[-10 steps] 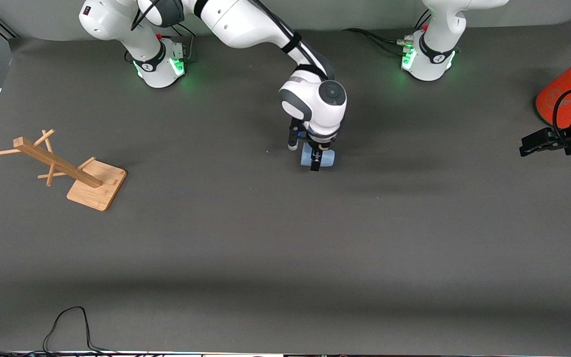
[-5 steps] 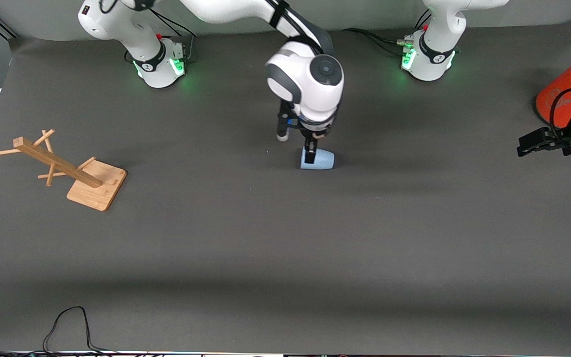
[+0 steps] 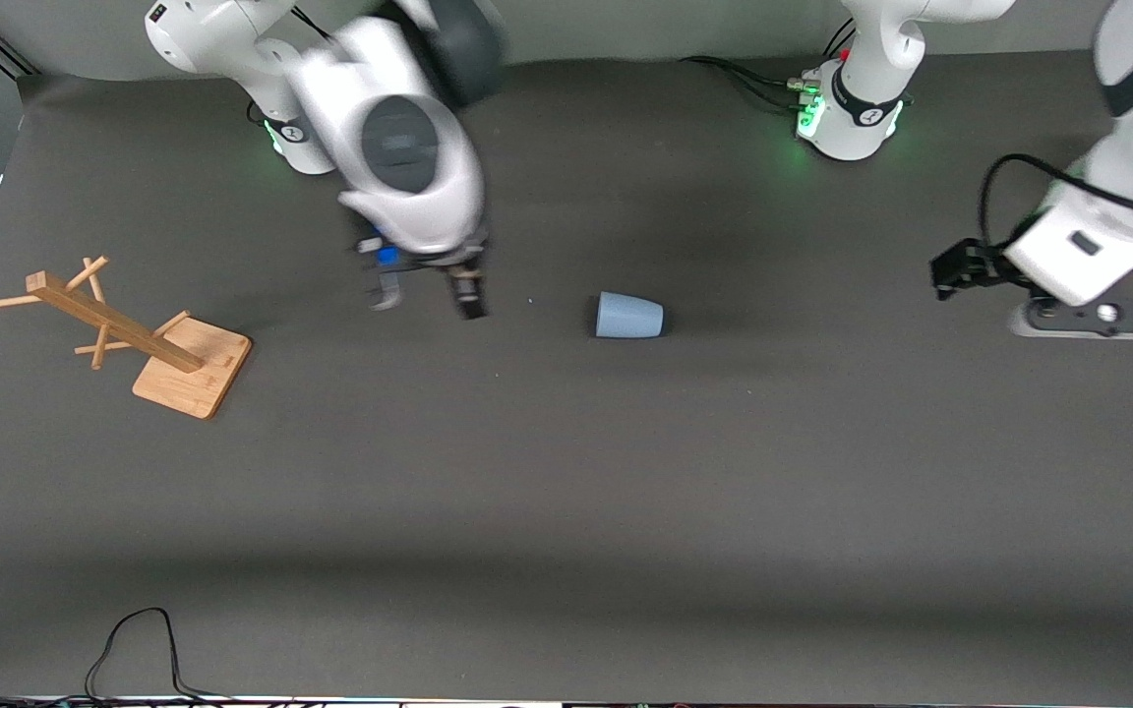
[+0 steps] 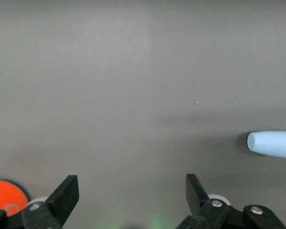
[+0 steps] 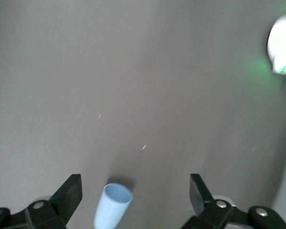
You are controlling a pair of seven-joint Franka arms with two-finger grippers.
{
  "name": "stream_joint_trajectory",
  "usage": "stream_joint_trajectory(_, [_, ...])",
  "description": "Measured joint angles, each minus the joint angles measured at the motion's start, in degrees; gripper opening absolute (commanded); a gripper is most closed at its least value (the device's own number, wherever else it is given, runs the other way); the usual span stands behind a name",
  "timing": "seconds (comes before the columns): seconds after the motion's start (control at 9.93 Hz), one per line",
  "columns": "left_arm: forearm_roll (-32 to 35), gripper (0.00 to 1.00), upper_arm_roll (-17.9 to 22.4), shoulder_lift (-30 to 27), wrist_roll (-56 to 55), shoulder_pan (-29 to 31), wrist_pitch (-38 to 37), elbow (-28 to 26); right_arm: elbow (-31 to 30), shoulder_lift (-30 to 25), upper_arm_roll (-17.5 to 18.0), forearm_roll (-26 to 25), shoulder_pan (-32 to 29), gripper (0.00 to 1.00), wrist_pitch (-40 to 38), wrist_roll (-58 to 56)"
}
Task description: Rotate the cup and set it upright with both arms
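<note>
The pale-blue cup (image 3: 628,316) lies on its side on the grey mat, mouth toward the right arm's end of the table. My right gripper (image 3: 426,298) is open and empty, up in the air over bare mat beside the cup, toward the right arm's end. In the right wrist view the cup (image 5: 113,205) shows its open mouth between the spread fingers (image 5: 70,191). My left gripper (image 4: 131,183) is open and empty over the mat toward the left arm's end; the cup (image 4: 272,143) lies well off from it.
A wooden branched stand (image 3: 134,334) stands upright near the right arm's end. The orange cylinder (image 4: 5,195) shows only in the left wrist view, beside the left gripper. A black cable (image 3: 134,649) loops at the mat's near edge.
My right gripper let go of the cup, rose and swung away toward the right arm's end. The cup stays on its side. My left arm moved sideways and now covers the orange cylinder.
</note>
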Motion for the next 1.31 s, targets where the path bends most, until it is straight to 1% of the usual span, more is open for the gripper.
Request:
stream_joint_trajectory(0.1, [-0.01, 1.00, -0.34, 0.77, -5.55, -2.47, -0.01, 0.01, -0.07, -2.00, -0.99, -0.36, -3.78, 1.00, -2.60, -10.05])
stream_joint_trajectory(0.2, [0.00, 1.00, -0.77, 2.17, -12.18, -5.82, 0.03, 0.17, -0.27, -3.76, -3.52, -0.86, -5.64, 1.00, -4.10, -20.68])
stream_joint_trajectory(0.3, [0.19, 1.00, -1.16, 4.38, -18.67, -9.84, 0.09, 1.04, -0.68, -5.22, -7.14, -1.28, -5.85, 1.00, -4.73, -30.28])
stream_joint_trajectory(0.5, [2.18, 1.00, -1.55, 12.09, -30.04, -18.80, 0.13, 5.53, -1.52, -7.12, -14.48, -1.35, -5.88, 1.00, -5.49, -48.70])
stream_joint_trajectory(0.7, [2.85, 1.00, -1.62, 22.15, -39.19, -25.96, 0.73, 10.49, -3.79, -8.59, -20.55, -1.32, -5.93, 1.00, -5.47, -68.10])
stream_joint_trajectory(0.81, [3.57, 1.00, -1.61, 27.30, -42.41, -28.83, 1.10, 13.21, -5.43, -9.46, -22.40, -1.32, -5.94, 1.00, -4.77, -77.38])
stream_joint_trajectory(0.91, [4.46, 1.00, -1.60, 32.06, -44.94, -31.27, 1.16, 15.88, -6.67, -10.09, -23.65, -1.32, -5.93, 1.00, -3.25, -83.95])
stream_joint_trajectory(1.01, [5.04, 1.00, -1.59, 35.76, -46.52, -33.26, 1.16, 17.88, -7.44, -10.41, -24.25, -1.32, -5.93, 1.00, -1.73, -86.97])
stream_joint_trajectory(1.11, [5.40, 1.00, -1.58, 38.05, -47.37, -34.99, 1.14, 18.97, -7.96, -10.50, -24.33, -1.34, -5.90, 1.00, -0.61, -87.89])
stream_joint_trajectory(1.31, [7.29, 1.00, -1.58, 40.38, -49.92, -38.69, 1.03, 19.56, -8.62, -10.51, -24.32, -1.35, -5.63, 1.00, 0.37, -88.15])
